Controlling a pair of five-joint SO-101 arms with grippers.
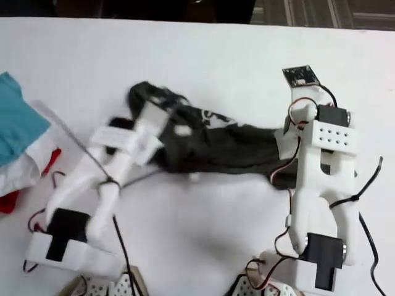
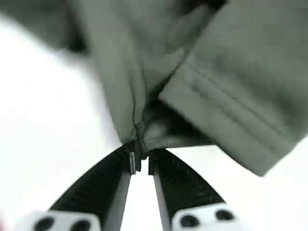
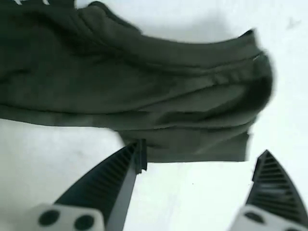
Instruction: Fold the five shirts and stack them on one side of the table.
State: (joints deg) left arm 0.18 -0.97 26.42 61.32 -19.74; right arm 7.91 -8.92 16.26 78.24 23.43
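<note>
We see a dark shirt (image 1: 228,145) lying crumpled across the middle of the white table (image 1: 203,55), stretched in a long band from left to right. Its left end is bunched up into a heap, and its right end reaches to the right arm (image 1: 324,160).

The left gripper (image 2: 143,161) is closed narrow on the dark shirt (image 2: 231,86). A small fold of the cloth is pinched between the tips of its black fingers (image 2: 101,192), and a hemmed edge of the cloth hangs just beside this pinch. In the high view the left arm (image 1: 117,148) comes from the near left corner and ends at the bunched left end of the shirt. We cannot tell if this end is lifted from the table.

The right gripper (image 3: 202,150) stands wide and holds nothing. Its two fingers (image 3: 110,183) are well apart, one on each side of a folded corner of the dark shirt (image 3: 120,86). They are near the cloth but do not touch it.

At the far left edge of the table lies a pile of other clothes, well apart from the dark shirt. There is a teal shirt (image 1: 18,123) on top, a white shirt (image 1: 24,166) under it, and a bit of red cloth (image 1: 7,200) at the near side.
</note>
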